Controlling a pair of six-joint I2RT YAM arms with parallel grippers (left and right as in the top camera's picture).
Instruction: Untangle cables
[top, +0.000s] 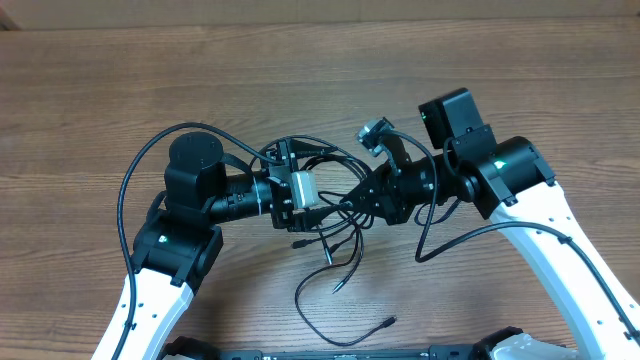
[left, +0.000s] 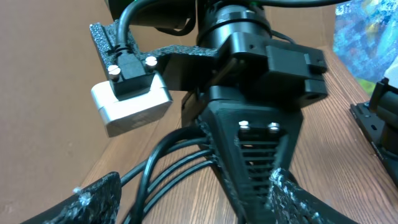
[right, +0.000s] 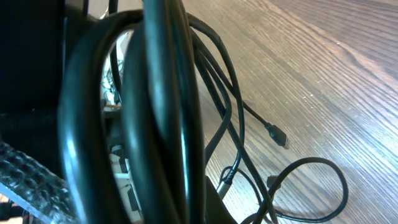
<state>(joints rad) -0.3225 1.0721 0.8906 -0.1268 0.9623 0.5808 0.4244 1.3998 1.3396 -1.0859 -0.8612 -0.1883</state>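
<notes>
The cables (top: 335, 255) are thin black cords tangled at the table's middle, with loose plug ends trailing toward the front edge. My right gripper (top: 350, 203) reaches in from the right and is shut on the bundle. My left gripper (top: 312, 197) meets it from the left. In the left wrist view, the left gripper (left: 194, 186) is open, its jaws standing wide on either side of several cables (left: 168, 168) and the right gripper's fingers (left: 249, 149). In the right wrist view, cables (right: 161, 112) fill the near field and hide my own fingers. A silvery-tipped plug (right: 278, 135) lies on the wood beyond.
The wooden table (top: 320, 70) stretches bare behind both arms. Each arm's own thicker black cable loops beside it, the right one (top: 450, 240) hanging low. A blue bag (left: 367, 37) and a black fixture (left: 379, 124) sit past the table's edge.
</notes>
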